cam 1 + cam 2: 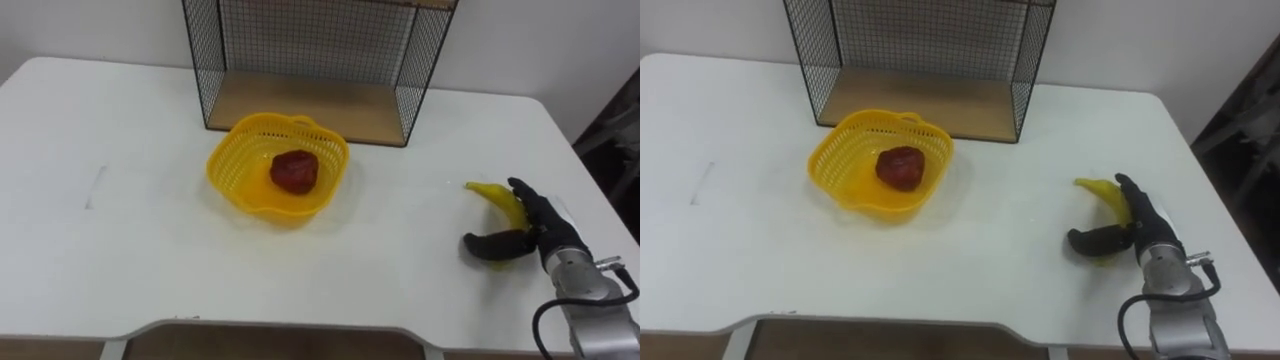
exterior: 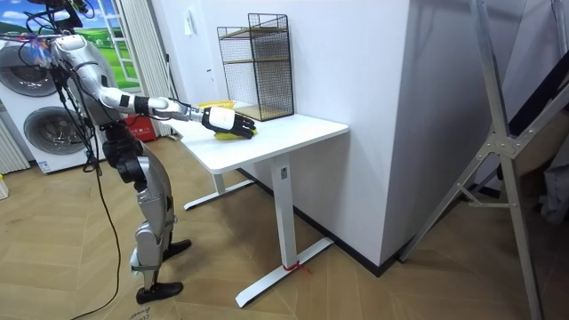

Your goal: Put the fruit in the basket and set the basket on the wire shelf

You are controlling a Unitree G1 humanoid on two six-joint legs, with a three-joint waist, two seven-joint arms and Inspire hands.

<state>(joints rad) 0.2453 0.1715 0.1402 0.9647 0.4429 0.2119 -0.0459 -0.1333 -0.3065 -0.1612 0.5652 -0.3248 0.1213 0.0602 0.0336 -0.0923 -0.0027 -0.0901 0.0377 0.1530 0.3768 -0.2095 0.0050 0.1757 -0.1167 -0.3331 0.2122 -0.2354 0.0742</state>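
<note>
Banana (image 1: pixel 491 195) clasped by half-curled right robot hand (image 1: pixel 541 228).

Home laundry corner: washing machines (image 2: pixel 43 135), wood floor (image 2: pixel 373 293), white table (image 2: pixel 293 132).

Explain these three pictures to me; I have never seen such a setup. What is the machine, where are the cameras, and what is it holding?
This is a two-legged humanoid robot with human-like hands. Two pictures come from cameras in its head, looking down at a white table; the third, from across the room, shows it standing there with one arm stretched out. On the table sit a yellow basket holding a red fruit and, behind it, a wire shelf. Its right hand is closed round a banana at the table's right side.
</note>
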